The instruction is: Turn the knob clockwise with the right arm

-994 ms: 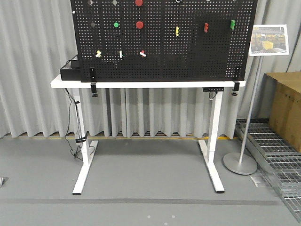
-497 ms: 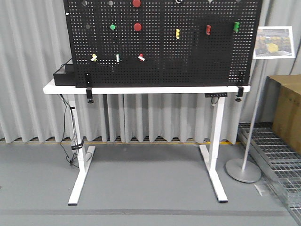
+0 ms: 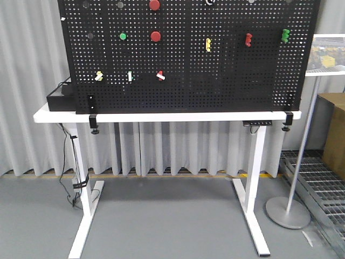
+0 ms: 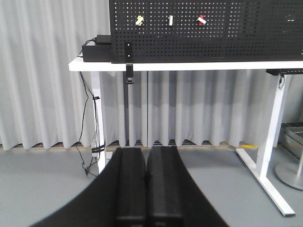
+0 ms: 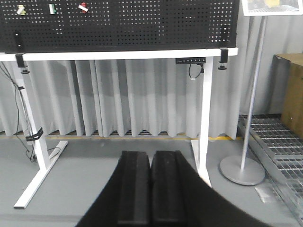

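A black pegboard [image 3: 215,81] stands clamped on a white table [image 3: 161,116]. It carries several knobs and handles: two round red knobs [image 3: 156,36], a small green one [image 3: 123,36], a yellow handle [image 3: 208,44], a red handle [image 3: 248,39], a green handle [image 3: 284,35], and a lower row of three small ones [image 3: 160,75]. That lower row also shows in the left wrist view [image 4: 201,20] and the right wrist view [image 5: 84,6]. My left gripper [image 4: 146,153] and right gripper [image 5: 150,156] are shut and empty, low and well short of the board. Neither shows in the front view.
A black box [image 3: 60,100] sits on the table's left end, with cables [image 3: 73,178] hanging by the left leg. A sign stand [image 3: 288,211], a cardboard box [image 3: 334,135] and a metal floor grating [image 3: 318,189] are at the right. Grey curtains hang behind.
The board and table have grown larger and shifted in the front view; the view has moved closer to the table.
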Robot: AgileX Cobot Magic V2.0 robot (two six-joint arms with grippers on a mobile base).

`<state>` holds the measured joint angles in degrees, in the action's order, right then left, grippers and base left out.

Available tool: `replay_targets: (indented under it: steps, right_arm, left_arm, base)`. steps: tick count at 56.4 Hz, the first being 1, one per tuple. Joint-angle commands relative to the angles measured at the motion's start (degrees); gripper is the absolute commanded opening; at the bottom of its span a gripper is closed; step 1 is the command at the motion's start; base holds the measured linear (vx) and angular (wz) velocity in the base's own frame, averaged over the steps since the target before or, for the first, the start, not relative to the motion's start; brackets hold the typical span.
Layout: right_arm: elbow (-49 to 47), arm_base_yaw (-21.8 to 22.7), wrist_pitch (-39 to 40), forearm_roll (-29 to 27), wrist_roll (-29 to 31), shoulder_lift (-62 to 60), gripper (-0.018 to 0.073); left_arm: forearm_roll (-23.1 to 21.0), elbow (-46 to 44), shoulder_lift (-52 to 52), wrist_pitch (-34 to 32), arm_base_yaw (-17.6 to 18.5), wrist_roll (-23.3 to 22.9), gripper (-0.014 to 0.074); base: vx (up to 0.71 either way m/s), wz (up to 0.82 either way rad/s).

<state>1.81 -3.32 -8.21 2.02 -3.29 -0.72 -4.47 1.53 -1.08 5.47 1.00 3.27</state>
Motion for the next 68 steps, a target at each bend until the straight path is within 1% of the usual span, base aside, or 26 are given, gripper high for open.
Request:
replay_targets:
  steps: [1,68]
  right_arm:
    - [0.3,0.0,4.6,0.8,-0.1,-0.5,-0.0008]
    - [0.3,0.0,4.6,0.8,-0.1,-0.5,-0.0008]
  left_arm:
    - [-0.2,0.6,-0.5,-4.9,0.4,-0.3,-0.0006]
    - [-0.2,0.6,-0.5,-4.9,0.4,-0.3,-0.0006]
  base:
    - [0.36,0.00]
    - [0.39,0.01]
